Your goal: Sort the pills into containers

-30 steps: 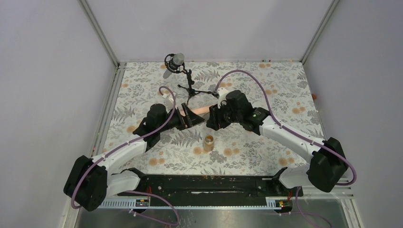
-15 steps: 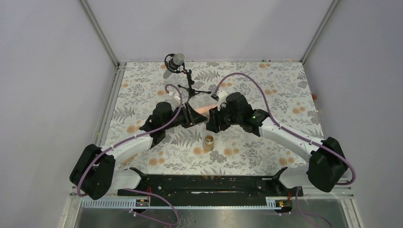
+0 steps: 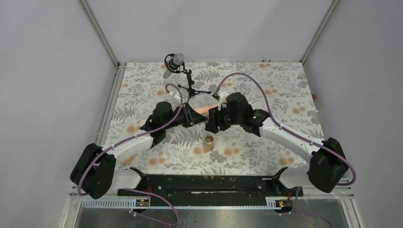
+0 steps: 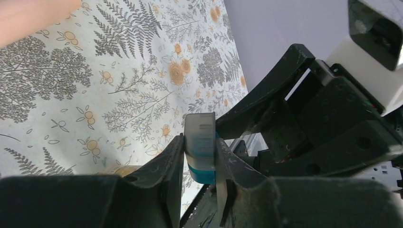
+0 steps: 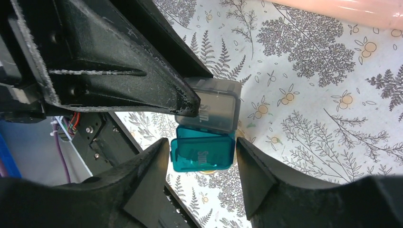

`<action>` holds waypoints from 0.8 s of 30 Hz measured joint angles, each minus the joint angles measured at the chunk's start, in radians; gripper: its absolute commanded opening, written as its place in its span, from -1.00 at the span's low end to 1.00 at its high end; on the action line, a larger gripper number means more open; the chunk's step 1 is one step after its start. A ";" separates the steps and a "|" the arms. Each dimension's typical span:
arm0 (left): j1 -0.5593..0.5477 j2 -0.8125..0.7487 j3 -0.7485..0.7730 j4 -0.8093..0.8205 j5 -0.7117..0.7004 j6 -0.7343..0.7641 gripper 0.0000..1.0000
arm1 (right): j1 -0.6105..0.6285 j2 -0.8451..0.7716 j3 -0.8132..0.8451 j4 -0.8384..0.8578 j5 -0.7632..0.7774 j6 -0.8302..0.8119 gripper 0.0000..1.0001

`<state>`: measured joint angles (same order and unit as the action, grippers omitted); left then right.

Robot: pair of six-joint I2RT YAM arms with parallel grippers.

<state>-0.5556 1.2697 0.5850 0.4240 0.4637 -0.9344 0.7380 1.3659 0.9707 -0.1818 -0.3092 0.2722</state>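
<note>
Left arm swung in over the last second and its gripper snapped closed, so now the teal-and-grey box (image 5: 205, 154) is held up off the tabletop (image 3: 266, 80), pinned between my two arms. Left gripper (image 4: 198, 142) is clamped on the grey see-through half. The teal half sits between the fingers of the right gripper (image 5: 202, 142), but honestly I can't tell if they're squeezing it or just bracketing it. Amber bottle (image 3: 208, 141) stands upright on the tabletop, just on the near side of where the grippers meet, and the peach cylinder (image 3: 202, 108) lies just behind them. My read is we're at the box-opening bit (or a handover), no pills sorted yet as far as I can see. Next move needs one side holding firm while the other eases the halves apart, slow and level so nothing flicks out.
</note>
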 measured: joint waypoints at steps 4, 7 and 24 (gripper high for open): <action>0.000 -0.019 0.000 -0.022 -0.002 0.024 -1.00 | 0.000 -0.025 0.000 -0.009 0.011 0.028 0.55; 0.001 -0.040 0.000 -0.035 -0.004 0.038 -1.00 | 0.000 -0.051 0.003 -0.025 0.058 0.035 0.54; 0.012 -0.077 0.004 -0.103 -0.033 0.074 -1.00 | 0.002 -0.082 0.035 -0.114 0.264 0.040 0.00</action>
<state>-0.5438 1.1927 0.5888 0.3214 0.4305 -0.8608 0.7395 1.2839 1.0054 -0.2958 -0.0452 0.3122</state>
